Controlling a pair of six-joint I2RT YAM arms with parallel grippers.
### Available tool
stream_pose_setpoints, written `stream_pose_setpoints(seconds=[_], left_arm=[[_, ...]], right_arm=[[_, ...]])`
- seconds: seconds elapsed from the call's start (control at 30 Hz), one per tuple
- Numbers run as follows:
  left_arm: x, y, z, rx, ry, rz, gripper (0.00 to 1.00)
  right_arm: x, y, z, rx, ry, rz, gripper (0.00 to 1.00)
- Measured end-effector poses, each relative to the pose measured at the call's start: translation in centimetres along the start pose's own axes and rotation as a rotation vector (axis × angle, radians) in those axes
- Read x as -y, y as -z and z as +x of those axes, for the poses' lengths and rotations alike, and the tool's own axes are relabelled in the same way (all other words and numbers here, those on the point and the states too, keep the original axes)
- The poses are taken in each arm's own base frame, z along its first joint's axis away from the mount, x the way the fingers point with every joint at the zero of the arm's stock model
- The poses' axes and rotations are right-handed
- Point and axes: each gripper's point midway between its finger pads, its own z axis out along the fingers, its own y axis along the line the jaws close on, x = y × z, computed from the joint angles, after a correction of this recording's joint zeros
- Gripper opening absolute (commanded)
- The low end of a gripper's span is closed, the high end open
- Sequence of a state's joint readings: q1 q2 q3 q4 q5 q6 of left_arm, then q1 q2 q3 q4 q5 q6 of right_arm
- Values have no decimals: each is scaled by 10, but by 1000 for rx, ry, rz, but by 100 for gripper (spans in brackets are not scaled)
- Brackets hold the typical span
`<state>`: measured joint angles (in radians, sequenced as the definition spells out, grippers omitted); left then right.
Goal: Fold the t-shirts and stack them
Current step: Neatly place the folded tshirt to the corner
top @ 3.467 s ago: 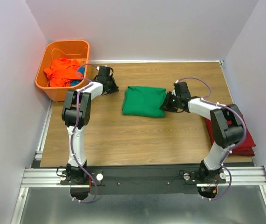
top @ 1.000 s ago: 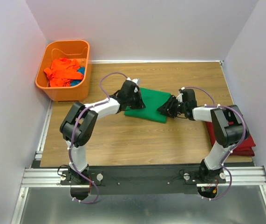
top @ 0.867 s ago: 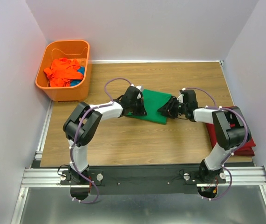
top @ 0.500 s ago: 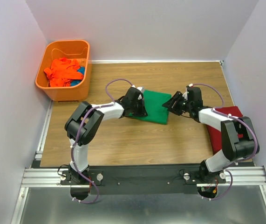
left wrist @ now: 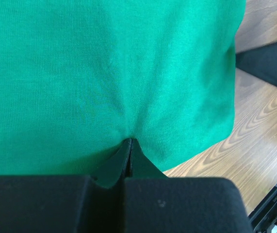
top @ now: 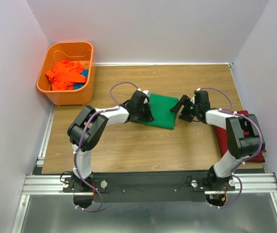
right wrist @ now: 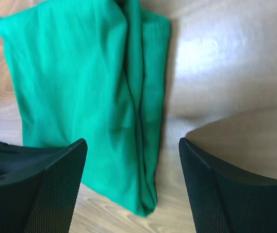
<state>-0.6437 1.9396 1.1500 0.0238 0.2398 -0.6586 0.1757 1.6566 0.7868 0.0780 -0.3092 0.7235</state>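
Note:
A folded bright green t-shirt (top: 161, 110) (left wrist: 109, 73) (right wrist: 80, 82) lies flat at the middle of the wooden table. My left gripper (top: 146, 114) (left wrist: 129, 142) is shut, its tips resting on the shirt's left part, where small creases run out from them. My right gripper (top: 181, 110) (right wrist: 132, 141) hangs open just off the shirt's right folded edge, with nothing between its fingers. A dark red t-shirt (top: 260, 155) lies at the table's right edge, mostly under the right arm. A crumpled orange t-shirt (top: 63, 75) sits in the basket.
The orange plastic basket (top: 70, 45) stands at the back left corner of the table, with a bit of blue cloth (top: 83, 74) beside the orange shirt. White walls close in the table on three sides.
The left arm came from the basket and set its shut tips on the green shirt. The shirt slid slightly right. The right gripper let go of the shirt's right edge and opened wide.

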Motion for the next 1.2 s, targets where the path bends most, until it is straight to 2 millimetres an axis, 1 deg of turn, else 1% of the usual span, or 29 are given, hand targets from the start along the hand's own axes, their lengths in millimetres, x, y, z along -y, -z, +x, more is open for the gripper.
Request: stream_pose_setpoints(seconds=[0.1,0.23,0.27,0.4,0.53,0.57,0.63,0.67,0.7,0.73,0.8,1.0,1.1,1.17,1.2], left_arm=[[0,0,0,0,0,0,0],[0,0,0,0,-1,0,0],[0,0,0,0,-1,0,0],[0,0,0,0,-1,0,0],[0,0,0,-1,-1,0,0],[0,0,0,-1,-1,-1,0],[0,0,0,-1,-2,-1,0],[0,0,0,-2,-3,-1,0],[0,0,0,-2,-4,-1,0],[0,0,-1,-2,-4,-1,0],[1,0,-1,-3,-4,-2,0],[3,3,-7,-15,-15,-14,0],[4,7,-13,-10,-19,-17,0],[5,15,-19,-4,-22,-20,0],[6,19,-23,2,-24,-20,0]], right_arm=[[-3,-9,-9,11,4,-5,79],[-8,-19,-16,18,11,-15,74],[-9,-21,-17,20,14,-16,71],[-15,-30,-18,20,21,-22,66],[-18,-39,-19,23,21,-22,53],[-18,-41,-20,25,18,-21,49],[-18,-45,-21,32,17,-19,35],[-16,-47,-22,36,15,-10,13],[-14,-49,-21,35,8,-3,3],[-14,-50,-22,37,9,-4,1],[-11,-54,-21,37,4,9,1],[-8,-53,-29,70,-6,71,1],[2,-48,-38,109,-27,170,0],[14,-40,-45,140,-57,258,0],[17,-38,-46,146,-62,276,1]])
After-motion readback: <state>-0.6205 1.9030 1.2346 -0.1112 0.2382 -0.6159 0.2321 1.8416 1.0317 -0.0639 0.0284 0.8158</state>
